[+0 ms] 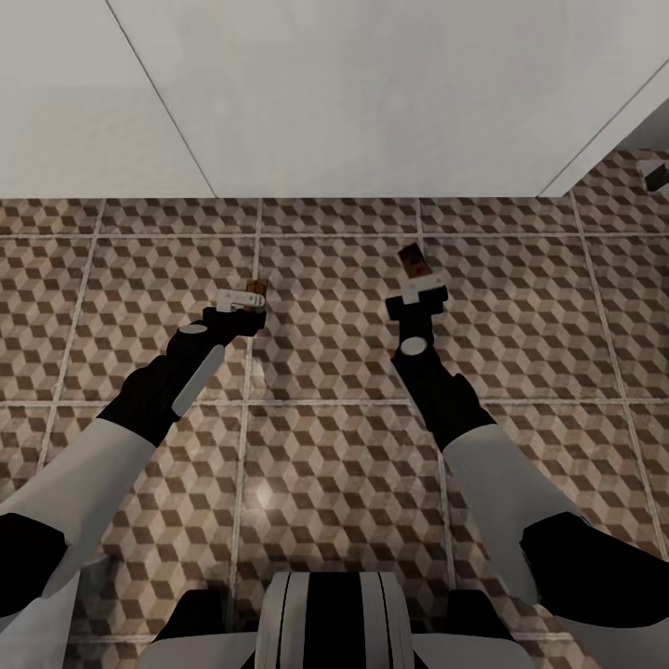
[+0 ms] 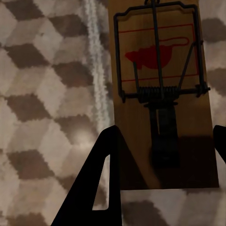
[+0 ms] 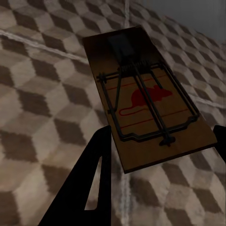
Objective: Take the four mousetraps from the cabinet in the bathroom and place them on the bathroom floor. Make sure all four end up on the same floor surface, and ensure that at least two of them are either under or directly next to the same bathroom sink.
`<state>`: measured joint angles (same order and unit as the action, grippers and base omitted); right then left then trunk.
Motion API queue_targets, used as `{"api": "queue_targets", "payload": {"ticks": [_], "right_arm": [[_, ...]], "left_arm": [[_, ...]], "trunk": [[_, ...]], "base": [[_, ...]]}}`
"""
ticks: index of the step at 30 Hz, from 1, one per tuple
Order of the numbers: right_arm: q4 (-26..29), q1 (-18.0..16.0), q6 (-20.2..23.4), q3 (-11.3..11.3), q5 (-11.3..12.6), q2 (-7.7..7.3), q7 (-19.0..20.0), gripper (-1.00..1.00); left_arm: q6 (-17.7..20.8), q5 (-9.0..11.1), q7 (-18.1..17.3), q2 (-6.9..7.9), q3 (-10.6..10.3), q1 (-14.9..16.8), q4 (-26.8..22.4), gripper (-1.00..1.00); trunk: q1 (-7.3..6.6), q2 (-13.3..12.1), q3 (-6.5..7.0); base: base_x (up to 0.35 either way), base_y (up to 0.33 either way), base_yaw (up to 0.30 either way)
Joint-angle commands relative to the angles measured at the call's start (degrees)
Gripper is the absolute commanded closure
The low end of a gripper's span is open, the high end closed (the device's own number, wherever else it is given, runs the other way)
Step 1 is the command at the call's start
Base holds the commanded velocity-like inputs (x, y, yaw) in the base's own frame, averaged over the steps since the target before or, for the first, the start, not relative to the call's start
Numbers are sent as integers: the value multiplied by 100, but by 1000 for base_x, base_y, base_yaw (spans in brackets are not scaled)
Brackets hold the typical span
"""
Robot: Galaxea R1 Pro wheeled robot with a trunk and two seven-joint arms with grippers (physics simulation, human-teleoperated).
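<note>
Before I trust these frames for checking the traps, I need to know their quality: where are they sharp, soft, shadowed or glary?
Head view: soft; both mousetraps, at the left hand and the right hand, are tiny and blurry, and a pale sheen sits on the bathroom floor. Left wrist view: the mousetrap is crisp but shadowed near the fingers. Right wrist view: the mousetrap is sharp and evenly lit.

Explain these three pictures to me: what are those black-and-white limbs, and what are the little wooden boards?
The big picture looks down from a camera on a simulated robot's head at its own two arms over a cube-patterned tiled floor. Each arm ends in a two-fingered end effector. The left end effector holds one mousetrap and the right end effector holds another mousetrap. The two smaller pictures come from cameras near each wrist, showing those traps close up, with wire springs and a red mouse drawing.
</note>
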<state>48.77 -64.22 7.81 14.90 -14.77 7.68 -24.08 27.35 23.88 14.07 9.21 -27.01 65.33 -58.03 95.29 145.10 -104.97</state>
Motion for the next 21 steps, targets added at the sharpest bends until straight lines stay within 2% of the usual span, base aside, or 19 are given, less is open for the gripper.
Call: {"api": "queue_targets", "payload": {"ticks": [1,3,5,10,14,17,21], "right_arm": [[2,-3,54,13,-94,1,-40,100],[-2,-3,56,13,-382,8,-137,100],[-1,-3,60,13,-550,12,-206,100],[1,5,66,13,-649,13,-197,100],[3,20,63,13,-653,11,-114,100],[27,23,63,7,-610,5,154,100],[61,23,70,-41,-240,-41,863,100]], "left_arm": [[16,55,61,7,-25,3,-9,100],[16,55,61,5,-24,1,-2,100],[16,55,61,3,-27,-1,14,100],[16,55,61,3,-31,0,27,100],[16,55,61,4,-27,-1,28,100],[16,55,61,6,-29,-2,28,100],[16,55,61,4,-26,-2,19,100]], "trunk": [[-1,1,-3],[-1,1,-3],[-1,1,-3],[-1,1,-3],[-1,1,-3],[-1,1,-3],[-1,1,-3]], "base": [[0,0,0],[0,0,0],[0,0,0],[0,0,0],[0,0,0],[0,0,0],[0,0,0]]}}
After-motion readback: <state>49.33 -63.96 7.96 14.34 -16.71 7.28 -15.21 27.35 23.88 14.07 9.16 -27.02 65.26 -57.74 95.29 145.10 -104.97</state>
